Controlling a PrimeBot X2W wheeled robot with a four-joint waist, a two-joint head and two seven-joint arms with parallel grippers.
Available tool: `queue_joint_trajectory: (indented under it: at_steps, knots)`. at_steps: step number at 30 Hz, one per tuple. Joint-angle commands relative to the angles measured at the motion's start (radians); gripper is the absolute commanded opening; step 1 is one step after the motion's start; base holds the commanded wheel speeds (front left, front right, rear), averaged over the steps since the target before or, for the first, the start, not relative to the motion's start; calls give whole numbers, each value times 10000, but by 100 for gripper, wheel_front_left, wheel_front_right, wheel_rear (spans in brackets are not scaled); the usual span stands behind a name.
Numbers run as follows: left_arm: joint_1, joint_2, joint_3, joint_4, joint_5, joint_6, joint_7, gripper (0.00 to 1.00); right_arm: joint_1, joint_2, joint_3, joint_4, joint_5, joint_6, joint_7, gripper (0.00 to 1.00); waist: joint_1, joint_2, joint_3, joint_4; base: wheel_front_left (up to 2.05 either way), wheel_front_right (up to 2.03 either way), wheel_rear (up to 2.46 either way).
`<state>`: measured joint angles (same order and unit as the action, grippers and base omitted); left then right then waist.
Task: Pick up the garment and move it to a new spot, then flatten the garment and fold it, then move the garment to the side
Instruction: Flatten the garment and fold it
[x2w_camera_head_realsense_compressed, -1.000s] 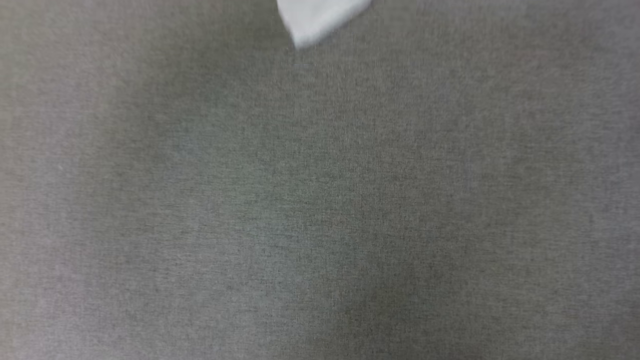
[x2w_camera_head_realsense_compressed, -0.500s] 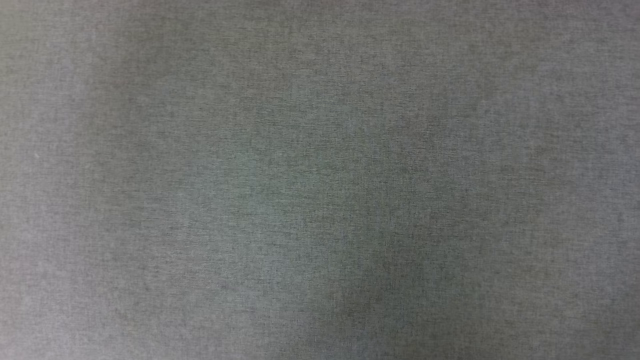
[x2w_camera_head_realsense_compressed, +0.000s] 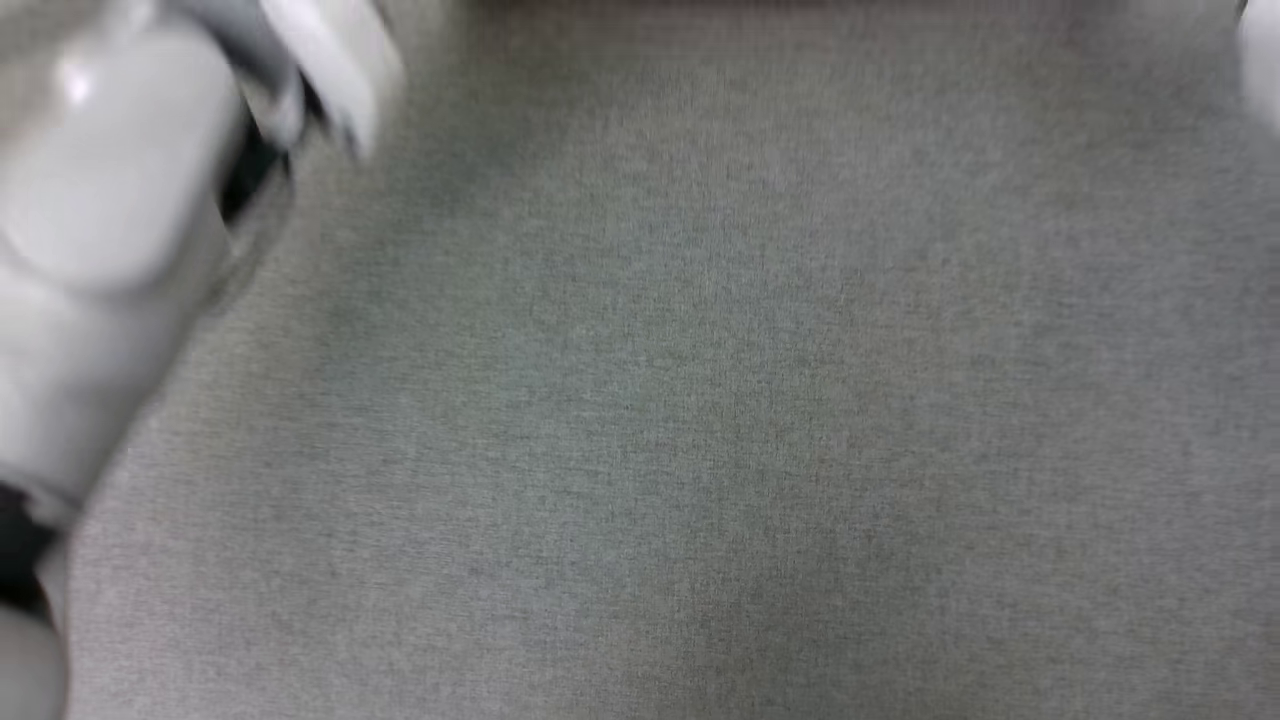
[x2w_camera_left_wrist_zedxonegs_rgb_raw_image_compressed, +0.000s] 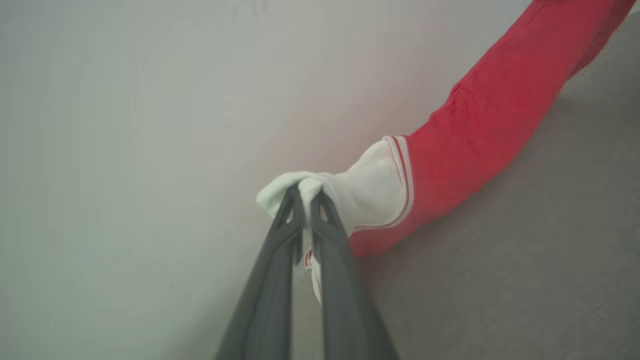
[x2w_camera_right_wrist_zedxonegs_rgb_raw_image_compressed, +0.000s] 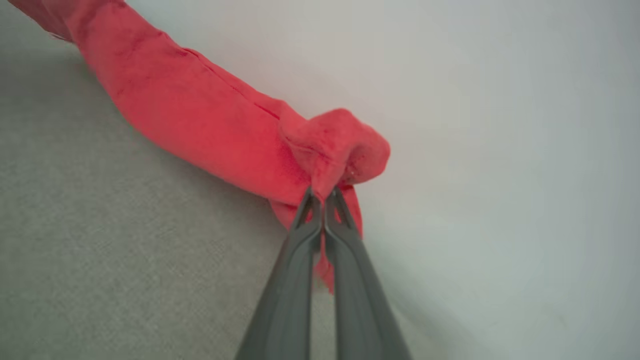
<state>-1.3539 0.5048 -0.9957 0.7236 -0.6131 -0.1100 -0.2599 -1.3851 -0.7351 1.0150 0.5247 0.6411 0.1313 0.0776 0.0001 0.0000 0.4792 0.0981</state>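
Garment (x2w_camera_left_wrist_zedxonegs_rgb_raw_image_compressed: 480, 120) hangs pulled out long between the two grippers, bunched into a thick rope of red cloth. At the left gripper (x2w_camera_left_wrist_zedxonegs_rgb_raw_image_compressed: 304, 192) its end is a white short sleeve (x2w_camera_left_wrist_zedxonegs_rgb_raw_image_compressed: 370, 192), crumpled into a knob around the fingertips. A red-and-white striped trim (x2w_camera_left_wrist_zedxonegs_rgb_raw_image_compressed: 404, 175) marks where white meets red. From there the red body runs away up and to the right of that gripper. The left gripper's dark fingers are pressed together on the sleeve, pinching it, and a small fold of white dangles between them below the tips.

At the right gripper (x2w_camera_right_wrist_zedxonegs_rgb_raw_image_compressed: 325, 192) the cloth is all red. A rounded lump sits just past the fingertips, a loose flap drops behind the fingers, and the band stretches away up and to the left of that gripper. Its fingers too are squeezed tight, nipping the red fabric.

Beneath the band, on the side where it runs off from each gripper, lies a grey woven surface (x2w_camera_right_wrist_zedxonegs_rgb_raw_image_compressed: 125, 260) with a soft shadow along the cloth. Whether the band's middle touches it cannot be told. On the other side of each gripper stands a pale wall (x2w_camera_right_wrist_zedxonegs_rgb_raw_image_compressed: 500, 150). In the head view the same grey weave spreads wide, with the left arm's pale forearm (x2w_camera_head_realsense_compressed: 110, 240), blurred, over it.
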Motion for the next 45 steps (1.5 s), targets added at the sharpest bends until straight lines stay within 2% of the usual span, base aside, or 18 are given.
queue_joint_trajectory:
  at_steps: [1, 5, 13, 19, 25, 29, 34, 39, 45]
  knots:
    - [513, 90, -40, -135, -113, 41, -57, 0, 465, -78, 31, -153, 99, -12, -87, 0, -1, 0, -477, 39, 0, 0, 0]
    - [2617, 295, -185, -928, -392, 419, -63, 0, 2264, -241, -94, -624, 410, -12, -272, 0, -1, 0, -1212, 24, 0, 0, 0]
    - [6350, 1195, -849, -2741, -1057, 1147, 165, 0, 5927, -662, -508, -1418, 848, -12, -428, 0, -1, 0, -2683, 113, 0, 0, 0]
    - [8393, 2011, -1467, -4315, -1478, 1723, 801, 0, 8462, -1007, -1121, -2128, 1032, -12, -218, 0, -1, 0, -3723, 168, 0, 0, 0]
    - [9996, 2743, -1958, -5969, -1904, 2433, 1472, 0, 10924, -1275, -2189, -2923, 1055, -12, 144, 0, -1, 0, -4425, 138, 0, 0, 0]
    - [10741, 3170, -2194, -6900, -2078, 2874, 1904, 0, 12504, -1317, -3142, -3346, 942, -12, 396, 0, -1, 0, -4770, 112, 0, 0, 0]
    - [11423, 3408, -2406, -7681, -2254, 3214, 2305, 0, 14284, -1118, -4325, -3880, 602, -12, 784, 0, -1, 0, -4962, 112, 0, 0, 0]
    - [11619, 3370, -2497, -7843, -2227, 3294, 2553, 0, 15458, -626, -5517, -4359, 136, -12, 1247, 0, -1, 0, -4966, 112, 0, 0, 0]
    - [10907, 3442, -2400, -7653, -1864, 3051, 2736, 0, 15945, -33, -6484, -5050, -403, -12, 1730, 0, -1, 0, -4827, 92, 0, 0, 0]
